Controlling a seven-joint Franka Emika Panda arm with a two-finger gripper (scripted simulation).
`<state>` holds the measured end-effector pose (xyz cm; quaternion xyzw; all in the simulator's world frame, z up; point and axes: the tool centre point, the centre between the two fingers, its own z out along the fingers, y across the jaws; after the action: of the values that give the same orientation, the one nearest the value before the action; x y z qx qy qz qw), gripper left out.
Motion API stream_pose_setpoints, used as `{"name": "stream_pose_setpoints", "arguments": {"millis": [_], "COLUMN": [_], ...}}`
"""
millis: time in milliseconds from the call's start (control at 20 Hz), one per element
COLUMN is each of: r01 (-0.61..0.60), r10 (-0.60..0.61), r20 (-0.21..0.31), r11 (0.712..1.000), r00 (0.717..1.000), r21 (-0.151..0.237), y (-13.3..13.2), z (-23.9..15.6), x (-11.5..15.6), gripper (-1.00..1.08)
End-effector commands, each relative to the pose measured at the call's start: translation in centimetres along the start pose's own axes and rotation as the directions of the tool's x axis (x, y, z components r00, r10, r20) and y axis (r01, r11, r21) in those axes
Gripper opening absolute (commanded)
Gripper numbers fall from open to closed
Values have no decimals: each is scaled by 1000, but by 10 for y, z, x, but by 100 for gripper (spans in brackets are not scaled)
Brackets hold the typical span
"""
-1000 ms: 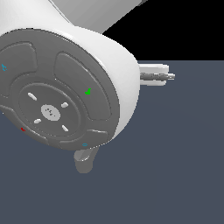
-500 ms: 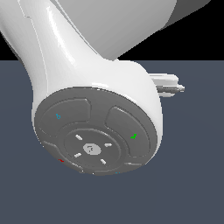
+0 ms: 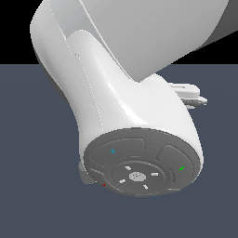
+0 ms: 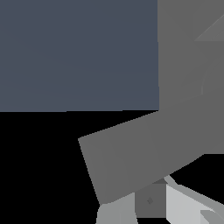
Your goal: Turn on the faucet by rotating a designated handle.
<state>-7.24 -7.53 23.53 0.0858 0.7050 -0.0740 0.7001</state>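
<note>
The exterior view is almost wholly blocked by the robot arm (image 3: 125, 93): its white casing and round grey end cap fill the middle of the frame. Past the casing show only a grey rounded piece at lower left, beside the end cap, and a small light-grey projection at right of centre; whether the projection is part of the arm or of the fixture cannot be told.

The faucet (image 4: 188, 65) appears in the exterior view only as that grey piece at lower left, but in the wrist view very close — a broad grey block down the right side of the frame. From it a flat grey bar runs to the lower centre; this is judged to be the handle (image 4: 131, 162), though at this range spout and lever are hard to separate. The gripper (image 4: 153, 210) shows only as pale parts at the bottom edge, just beside the bar; the state of the jaws cannot be told, and contact is unconfirmed.

Risks:
- pushing the thick spout instead of the lever
- fingers sliding off the flat bar's edge
- pressing into the block — jamming rather than rotating
</note>
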Motion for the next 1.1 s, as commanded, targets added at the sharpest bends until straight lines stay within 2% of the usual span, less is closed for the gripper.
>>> {"name": "stream_pose_setpoints", "arguments": {"millis": [0, 50, 1050], "r01": [-1, -1, -1], "r10": [1, 1, 1], "r20": [7, -1, 5], "r11": [1000, 1000, 1000], "r00": [1000, 1000, 1000], "r21": [4, -2, 2], "y": [-5, 0, -17], "z": [2, 0, 2], "x": [0, 2, 47], "gripper": [-100, -100, -100]}}
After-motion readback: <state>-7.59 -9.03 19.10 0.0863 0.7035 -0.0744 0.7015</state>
